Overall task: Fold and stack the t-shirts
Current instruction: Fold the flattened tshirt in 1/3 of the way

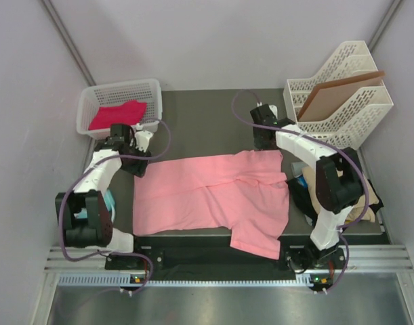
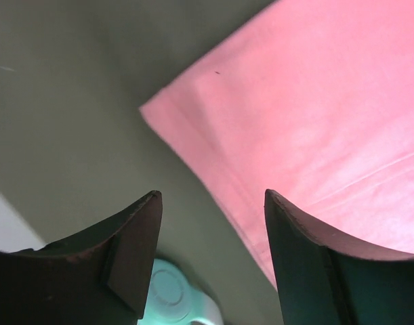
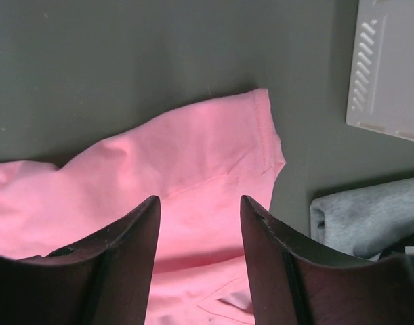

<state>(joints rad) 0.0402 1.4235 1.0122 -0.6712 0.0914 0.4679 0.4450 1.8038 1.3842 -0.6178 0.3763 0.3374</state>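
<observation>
Fingers (image 2: pixel 135 250) of the left gripper (image 2: pixel 213 196) stand wide apart. Nothing is between them. They hang over the dark table (image 2: pixel 71 101), just beside a corner of the salmon pink shirt (image 2: pixel 315 122). They do not touch it. A small teal thing (image 2: pixel 173 298) peeks out under them.

The right gripper (image 3: pixel 200 200) is open too, but its gap is a bit smaller. Its fingers (image 3: pixel 118 257) hold nothing. Under them lies one sleeve of the salmon pink shirt. A bit of grey cloth (image 3: pixel 369 217) sits near that sleeve, off to the side.

From above, the salmon pink shirt lies spread out in the middle of the table. One part of it hangs over the near edge. The left gripper is at its far left corner and the right gripper is at its far right corner.

A magenta shirt (image 1: pixel 118 114) sits in a white basket (image 1: pixel 152 88) at the far left. A pile of other shirts (image 1: pixel 366 203) lies by the right arm. A white rack (image 1: pixel 356 115) at the far right holds a brown board (image 1: pixel 335 91).
</observation>
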